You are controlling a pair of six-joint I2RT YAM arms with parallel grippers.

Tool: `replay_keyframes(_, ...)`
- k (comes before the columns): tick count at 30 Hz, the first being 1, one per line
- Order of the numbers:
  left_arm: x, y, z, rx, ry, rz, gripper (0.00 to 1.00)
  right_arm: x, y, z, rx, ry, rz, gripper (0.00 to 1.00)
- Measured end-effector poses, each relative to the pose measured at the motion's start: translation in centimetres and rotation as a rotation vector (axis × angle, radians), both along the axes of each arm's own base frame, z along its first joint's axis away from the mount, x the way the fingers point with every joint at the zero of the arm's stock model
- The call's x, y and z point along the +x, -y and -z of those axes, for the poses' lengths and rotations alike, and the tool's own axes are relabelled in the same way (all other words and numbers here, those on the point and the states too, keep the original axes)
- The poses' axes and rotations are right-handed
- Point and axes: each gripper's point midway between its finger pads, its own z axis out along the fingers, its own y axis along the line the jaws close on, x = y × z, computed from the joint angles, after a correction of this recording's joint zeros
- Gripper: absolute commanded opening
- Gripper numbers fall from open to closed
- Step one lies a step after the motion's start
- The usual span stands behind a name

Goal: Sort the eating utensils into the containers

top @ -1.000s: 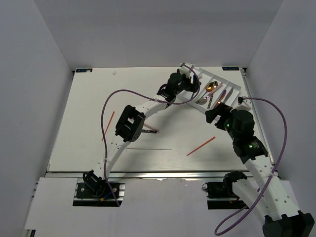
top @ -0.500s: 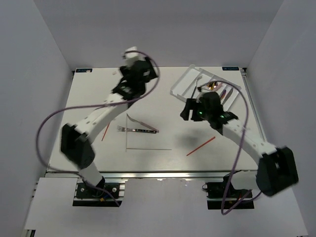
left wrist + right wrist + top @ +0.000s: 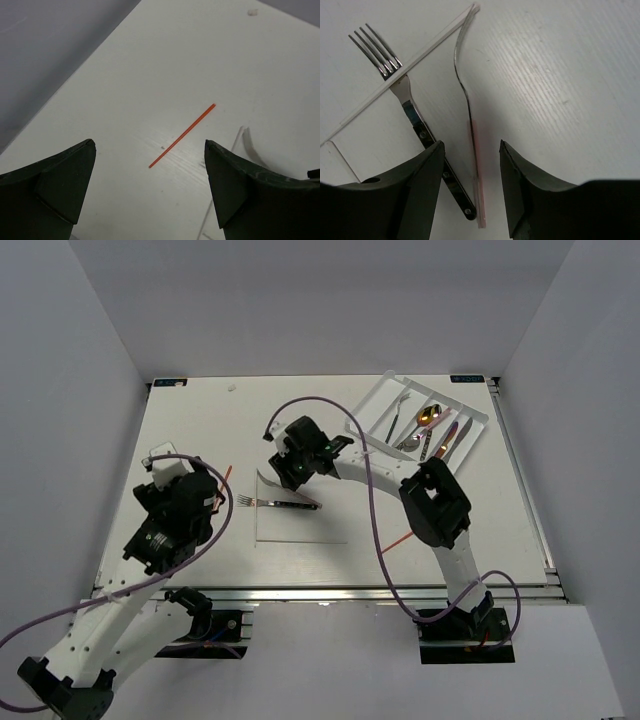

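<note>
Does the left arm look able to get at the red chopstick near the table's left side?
Probably yes: the open left pincer faces the red chopstick, which lies flat on the table with nothing over it.

The top external camera sits high behind the arm bases (image 3: 205, 623), which lie at its lower edge. It looks down on the whole white surface (image 3: 180, 430) as far as the tray (image 3: 365, 400) in the far right corner.

The left wrist camera is well above the surface and looks obliquely forward between the tips of the left gripper (image 3: 149, 145) at a red chopstick (image 3: 182, 135). The top view shows only a bit of that chopstick.

The right wrist camera is nearer and faces almost straight down past the right gripper (image 3: 471, 145). It frames a fork (image 3: 410, 107) and a pale chopstick (image 3: 400, 70), and the fork also shows mid-surface in the top view.
</note>
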Motion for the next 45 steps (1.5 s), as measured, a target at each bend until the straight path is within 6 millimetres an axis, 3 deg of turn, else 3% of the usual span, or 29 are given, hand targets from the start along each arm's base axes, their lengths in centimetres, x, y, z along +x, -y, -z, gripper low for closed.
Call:
replay_keyframes(3, -1.0, -0.6, 0.5, 0.015, -0.008, 0.008, 0.98, -1.0, -0.9, 1.5, -0.051, -0.002, -0.069, 0.53)
replay_keyframes(8, -0.2, 0.1, 0.1, 0.008, 0.007, 0.041, 0.98, -1.7, -0.3, 3.0, -0.116, -0.010, -0.106, 0.52)
replay_keyframes(15, 1.0, 1.8, 1.7, 0.017, -0.068, 0.117, 0.98, -0.8, 0.1, 5.8, -0.186, 0.007, -0.104, 0.34)
replay_keyframes(18, 0.9, 2.0, 1.4, 0.005, -0.057, 0.135, 0.98, -0.3, 0.3, 5.8, -0.200, 0.030, -0.101, 0.16)
replay_keyframes(22, 0.9, 2.1, 1.2, -0.003, -0.047, 0.146, 0.98, 0.7, 0.9, 5.8, -0.230, 0.084, -0.074, 0.00)
replay_keyframes(30, 1.1, 2.6, 1.2, -0.014, -0.046, 0.172, 0.98, 2.3, 4.3, 4.9, -0.222, 0.072, 0.066, 0.00)
replay_keyframes(32, 1.1, 2.6, 1.1, -0.016, -0.043, 0.174, 0.98, 3.5, 5.8, 3.5, -0.159, 0.036, 0.160, 0.00)
replay_keyframes(36, 1.1, 2.6, 1.0, -0.021, -0.037, 0.177, 0.98, 8.9, 10.4, -2.4, 0.061, 0.005, 0.455, 0.00)
replay_keyframes(40, 1.1, 2.6, 0.9, -0.023, -0.036, 0.178, 0.98, 15.9, 18.6, -7.4, 0.258, 0.014, 0.834, 0.00)
replay_keyframes(43, 1.1, 2.6, 0.9, -0.025, -0.034, 0.177, 0.98, 20.4, 25.4, -8.2, 0.351, 0.006, 1.077, 0.00)
replay_keyframes(45, 1.1, 2.6, 0.9, -0.025, -0.033, 0.177, 0.98, 22.7, 28.6, -7.6, 0.384, 0.001, 1.186, 0.00)
